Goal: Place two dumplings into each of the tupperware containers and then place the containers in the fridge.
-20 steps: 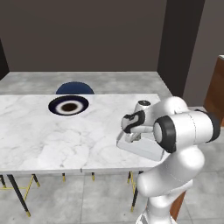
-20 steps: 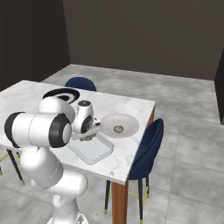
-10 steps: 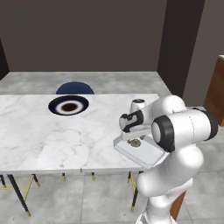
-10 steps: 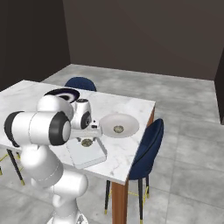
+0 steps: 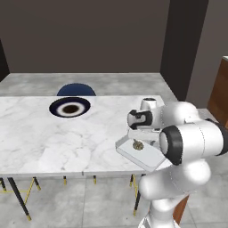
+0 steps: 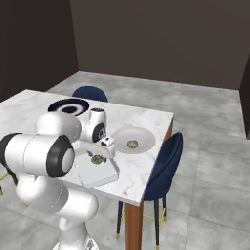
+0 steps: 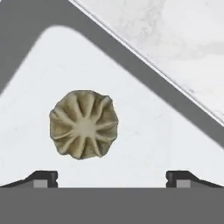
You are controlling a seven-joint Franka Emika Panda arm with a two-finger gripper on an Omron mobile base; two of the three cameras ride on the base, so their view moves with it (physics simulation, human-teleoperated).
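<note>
You are at a white marble table (image 5: 49,142) in a dark-walled room with a grey tiled floor, so take the clear tupperware container (image 5: 147,156) near the table's front edge as your landmark. That container sits right in front of the robot's body, with one corner close to the table's front edge. Inside it lies one dumpling (image 7: 83,124), pleated and olive-tan, resting on the tray floor near one corner. The container's rounded wall curves just beyond it in the hand view.

The gripper (image 7: 111,177) hovers directly above that dumpling, jaws spread wide and empty. The two dark fingertips (image 7: 43,177) stand well apart, touching neither the dumpling nor the tray.

Just beyond the container, toward the table's right end, you have the round pale grey plate (image 6: 146,138) holding another dumpling (image 6: 132,144). A blue chair (image 6: 163,166) stands tucked against that end of the table, beside the plate.

Well to the left of the container the marble is bare up to the navy-and-white plate (image 5: 70,107) near the far edge, behind which a second blue chair (image 5: 76,89) shows.
</note>
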